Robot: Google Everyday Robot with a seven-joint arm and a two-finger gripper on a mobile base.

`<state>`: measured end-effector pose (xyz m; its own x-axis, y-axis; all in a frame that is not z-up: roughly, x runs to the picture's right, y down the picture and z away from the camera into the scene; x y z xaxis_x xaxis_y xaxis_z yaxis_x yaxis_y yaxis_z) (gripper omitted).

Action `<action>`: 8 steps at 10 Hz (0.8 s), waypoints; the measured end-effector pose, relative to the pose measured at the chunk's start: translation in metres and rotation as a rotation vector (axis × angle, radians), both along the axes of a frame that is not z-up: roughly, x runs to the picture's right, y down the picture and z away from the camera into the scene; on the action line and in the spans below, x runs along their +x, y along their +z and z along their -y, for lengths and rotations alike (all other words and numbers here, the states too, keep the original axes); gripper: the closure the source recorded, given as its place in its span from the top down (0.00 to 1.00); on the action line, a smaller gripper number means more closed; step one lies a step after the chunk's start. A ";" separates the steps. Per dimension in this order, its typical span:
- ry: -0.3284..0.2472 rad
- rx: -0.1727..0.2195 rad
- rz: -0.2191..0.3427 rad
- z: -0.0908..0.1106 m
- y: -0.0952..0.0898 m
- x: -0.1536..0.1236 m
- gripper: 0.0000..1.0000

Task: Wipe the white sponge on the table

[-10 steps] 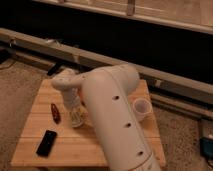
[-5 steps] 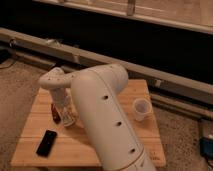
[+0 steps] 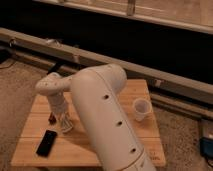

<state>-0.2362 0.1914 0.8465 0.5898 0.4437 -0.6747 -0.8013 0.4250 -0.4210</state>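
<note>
The table (image 3: 145, 145) is low, with a light wooden plank top. My big white arm reaches over its middle from the front right. The gripper (image 3: 63, 123) hangs from the wrist, pointing down at the left part of the tabletop, low over the planks or touching them. The white sponge is held at the gripper's lower end.
A black phone (image 3: 46, 142) lies on the table's front left, just in front of the gripper. A small red object (image 3: 51, 118) lies right beside the gripper on its left. A white cup (image 3: 141, 109) stands at the right. A dark wall and a rail run behind the table.
The arm has swung to the left, and the gripper has moved left and slightly forward over the tabletop, closer to the phone. The cup stands clear of the arm, as before.
</note>
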 end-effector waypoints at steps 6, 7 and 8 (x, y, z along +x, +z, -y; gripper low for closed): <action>-0.046 -0.048 -0.010 -0.030 -0.020 0.013 0.17; -0.046 -0.051 -0.011 -0.031 -0.021 0.014 0.17; -0.046 -0.051 -0.011 -0.031 -0.021 0.014 0.17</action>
